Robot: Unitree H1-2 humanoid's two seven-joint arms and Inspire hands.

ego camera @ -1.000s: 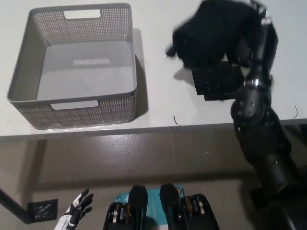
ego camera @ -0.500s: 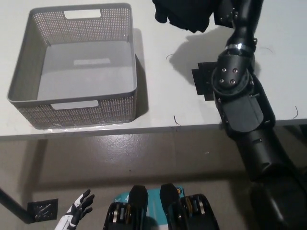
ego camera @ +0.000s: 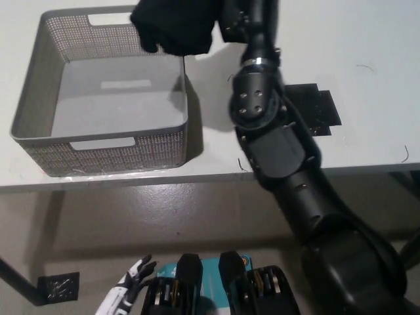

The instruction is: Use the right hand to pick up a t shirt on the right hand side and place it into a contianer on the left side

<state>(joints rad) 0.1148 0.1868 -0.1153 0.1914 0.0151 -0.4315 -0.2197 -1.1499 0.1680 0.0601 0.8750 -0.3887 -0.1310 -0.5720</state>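
One black right hand [ego camera: 226,16] stretched forward, fingers clutching t shirt [ego camera: 174,25] above container [ego camera: 39,98] corner

White table [ego camera: 367,39] with a pale front edge, grey-brown floor [ego camera: 197,216] below, even light

My right arm [ego camera: 262,125] is matte black, built of blocky segments, with a round joint cap ringed by screws and a silver band above. My left hand [ego camera: 128,292] is white with black trim.
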